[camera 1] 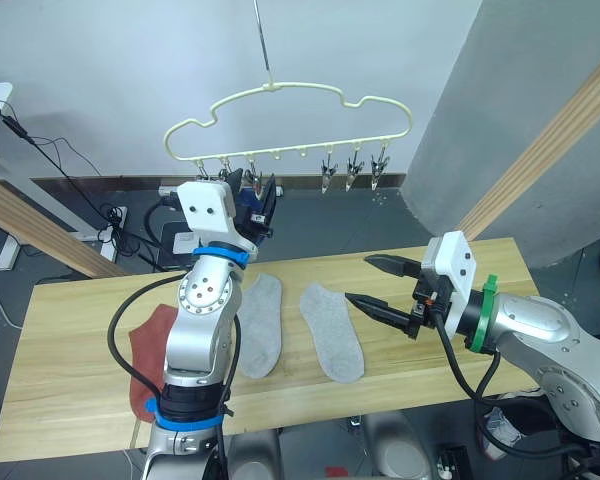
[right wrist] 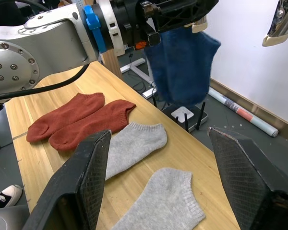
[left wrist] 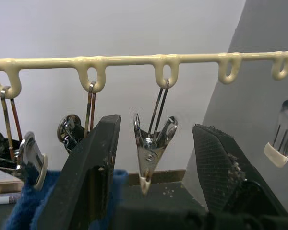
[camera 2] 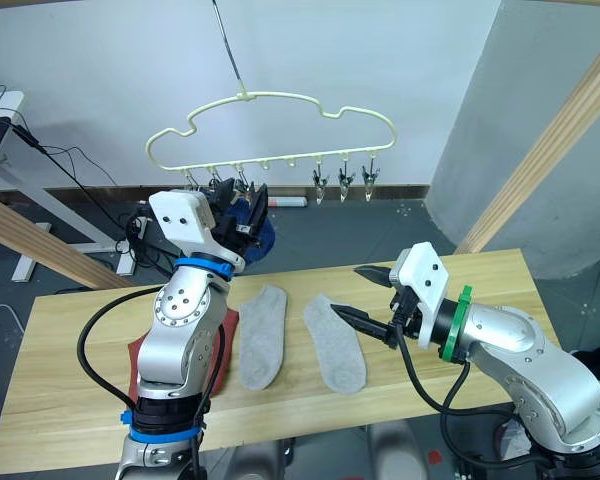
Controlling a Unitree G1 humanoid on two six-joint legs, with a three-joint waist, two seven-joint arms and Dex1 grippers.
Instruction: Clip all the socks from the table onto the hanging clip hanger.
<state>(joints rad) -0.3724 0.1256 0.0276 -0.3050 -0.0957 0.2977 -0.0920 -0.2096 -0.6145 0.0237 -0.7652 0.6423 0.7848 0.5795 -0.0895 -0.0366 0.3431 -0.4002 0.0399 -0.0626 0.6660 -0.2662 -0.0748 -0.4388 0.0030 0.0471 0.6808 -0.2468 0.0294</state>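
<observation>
The pale-yellow clip hanger (camera 1: 302, 152) hangs above the far edge of the table (camera 1: 80, 330). My left gripper (camera 1: 257, 192) is raised to its row of clips and is open, with one empty metal clip (left wrist: 151, 153) between its fingers. A blue sock (right wrist: 182, 62) hangs just beside that gripper, apparently from a neighbouring clip (left wrist: 32, 160). Two grey socks (camera 1: 261, 322) (camera 1: 331, 330) lie side by side mid-table. Two rust-red socks (right wrist: 62, 120) (right wrist: 93, 122) lie to their left, partly hidden by my left arm. My right gripper (camera 1: 362, 280) hovers open, empty, just right of the grey socks.
Three free clips (camera 1: 352, 172) hang at the hanger's right end. Slanted wooden beams stand at the right (camera 1: 540, 150) and left (camera 1: 40, 230) behind the table. Cables and a power strip (camera 1: 115, 225) lie on the floor beyond.
</observation>
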